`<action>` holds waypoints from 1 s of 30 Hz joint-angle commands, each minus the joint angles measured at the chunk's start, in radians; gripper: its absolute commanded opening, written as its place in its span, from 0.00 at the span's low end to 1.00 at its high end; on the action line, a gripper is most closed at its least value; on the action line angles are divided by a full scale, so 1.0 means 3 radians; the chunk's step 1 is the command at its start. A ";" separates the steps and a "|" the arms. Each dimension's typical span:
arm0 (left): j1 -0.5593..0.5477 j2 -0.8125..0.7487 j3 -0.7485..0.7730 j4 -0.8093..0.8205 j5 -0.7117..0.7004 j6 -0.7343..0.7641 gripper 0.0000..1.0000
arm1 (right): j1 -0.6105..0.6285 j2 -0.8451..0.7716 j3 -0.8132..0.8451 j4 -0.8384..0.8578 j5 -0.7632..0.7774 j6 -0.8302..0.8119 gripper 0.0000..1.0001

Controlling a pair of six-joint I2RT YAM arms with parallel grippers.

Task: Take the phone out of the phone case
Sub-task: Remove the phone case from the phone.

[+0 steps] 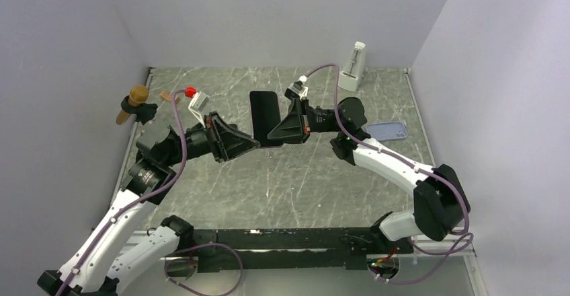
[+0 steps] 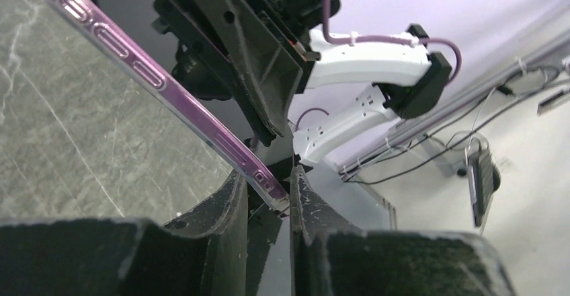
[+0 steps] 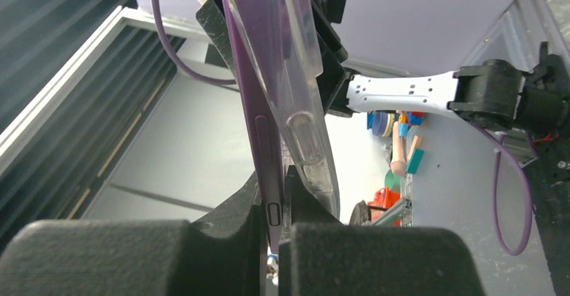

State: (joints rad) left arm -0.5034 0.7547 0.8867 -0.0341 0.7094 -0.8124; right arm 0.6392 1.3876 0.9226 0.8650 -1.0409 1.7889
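Observation:
The phone [image 1: 264, 114], with a black screen and purple edge, is held above the table's middle between both grippers. My left gripper [image 1: 256, 144] is shut on its near corner; in the left wrist view the purple edge [image 2: 154, 81] runs down into the jaws [image 2: 269, 181]. My right gripper [image 1: 270, 136] is shut on the phone's edge [image 3: 259, 107], its jaws [image 3: 272, 175] closed around it. A clear shell [image 3: 296, 60] bows away from the phone, outside one finger. A pale lavender phone case [image 1: 388, 130] with a dark camera cutout lies flat on the table at right.
A white upright device [image 1: 351, 67] stands at the back right. A brown-handled tool [image 1: 134, 103] hangs at the left wall. A small red cable connector sits on my left gripper. Walls close the table on three sides.

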 commanded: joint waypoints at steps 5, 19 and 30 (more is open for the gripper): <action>-0.0021 0.0011 -0.0010 -0.0072 0.0759 0.1118 0.00 | 0.0069 0.0067 0.0110 0.1147 -0.0042 0.1416 0.00; -0.0010 0.0133 0.0290 -0.1136 0.0247 0.2193 0.00 | 0.0103 0.0181 -0.0034 0.1698 0.0047 0.1837 0.00; -0.0009 0.0061 -0.0101 -0.0752 -0.0552 0.1396 0.00 | 0.0042 -0.0112 0.0076 -0.0055 -0.0134 0.0496 0.00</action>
State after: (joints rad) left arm -0.5056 0.8066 0.9085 -0.3485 0.6762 -0.2787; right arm 0.6670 1.4376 0.9028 1.0824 -1.0836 2.0628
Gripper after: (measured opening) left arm 0.011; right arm 0.094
